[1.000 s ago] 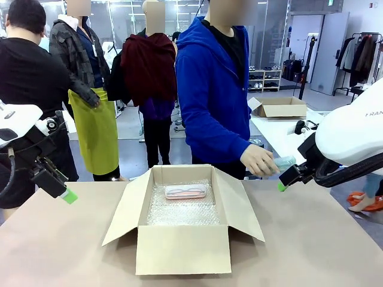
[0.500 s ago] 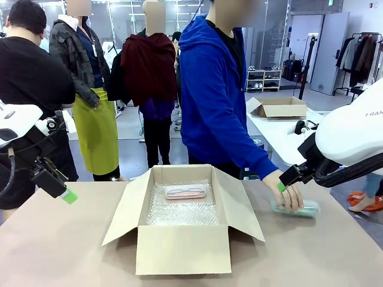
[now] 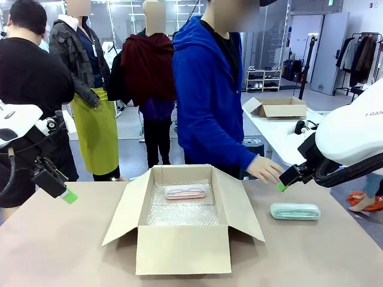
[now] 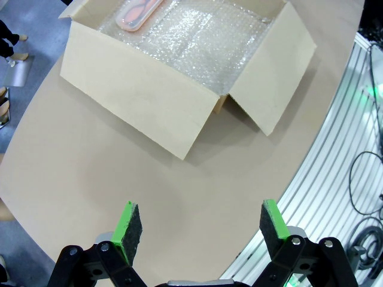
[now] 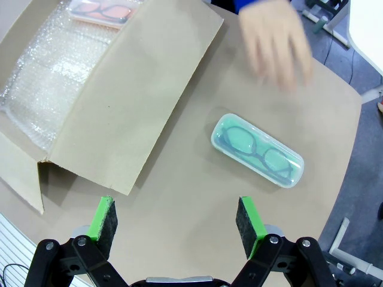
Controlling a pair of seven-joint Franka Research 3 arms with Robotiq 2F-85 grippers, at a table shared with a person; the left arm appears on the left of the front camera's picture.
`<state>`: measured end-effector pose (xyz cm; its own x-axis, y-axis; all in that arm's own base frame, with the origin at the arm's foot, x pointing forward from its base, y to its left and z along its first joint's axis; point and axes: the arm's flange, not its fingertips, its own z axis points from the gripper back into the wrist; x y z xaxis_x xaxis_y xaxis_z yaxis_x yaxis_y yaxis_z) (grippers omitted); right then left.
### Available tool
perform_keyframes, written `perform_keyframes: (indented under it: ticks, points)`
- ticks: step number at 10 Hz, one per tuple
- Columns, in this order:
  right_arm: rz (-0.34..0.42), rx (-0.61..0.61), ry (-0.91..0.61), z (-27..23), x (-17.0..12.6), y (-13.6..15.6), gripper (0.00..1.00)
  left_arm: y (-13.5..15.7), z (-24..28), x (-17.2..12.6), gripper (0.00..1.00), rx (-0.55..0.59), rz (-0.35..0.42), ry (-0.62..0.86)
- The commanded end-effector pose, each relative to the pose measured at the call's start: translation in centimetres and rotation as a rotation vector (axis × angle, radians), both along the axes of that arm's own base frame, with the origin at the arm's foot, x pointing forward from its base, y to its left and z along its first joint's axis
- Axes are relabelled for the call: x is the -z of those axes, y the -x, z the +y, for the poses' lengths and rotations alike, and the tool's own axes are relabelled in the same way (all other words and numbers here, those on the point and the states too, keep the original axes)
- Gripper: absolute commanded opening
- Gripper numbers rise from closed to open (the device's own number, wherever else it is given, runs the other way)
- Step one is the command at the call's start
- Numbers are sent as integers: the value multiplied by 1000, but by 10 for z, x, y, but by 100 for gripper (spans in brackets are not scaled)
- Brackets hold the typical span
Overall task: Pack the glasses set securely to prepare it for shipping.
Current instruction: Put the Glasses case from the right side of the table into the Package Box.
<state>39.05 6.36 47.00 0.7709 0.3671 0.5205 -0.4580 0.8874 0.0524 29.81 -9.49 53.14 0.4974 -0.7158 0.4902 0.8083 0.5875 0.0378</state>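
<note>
The cut-off letters "FRAN" stand on the right arm's white shell (image 3: 353, 128).

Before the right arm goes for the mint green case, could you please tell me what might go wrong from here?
The person's hand hovers close to the open right gripper; a descent now could strike it.
The mint green case lies flat, smooth and rounded, skewed to that gripper; a pinch may slip or twist it.
The box's right flap splays outward between the case and the bubble wrap; a low carry could snag it.
</note>
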Motion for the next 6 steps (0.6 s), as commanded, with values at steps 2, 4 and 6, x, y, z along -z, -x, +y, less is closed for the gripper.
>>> perform_keyframes:
  ticks: [2,4,6]
  points:
    - [0,14,-7,3,1,0,100,-1,0,-1,100,5,-4,14]
    - [0,14,-7,3,1,0,100,-1,0,-1,100,5,-4,14]
    - [0,14,-7,3,1,0,100,-1,0,-1,100,5,-4,14]
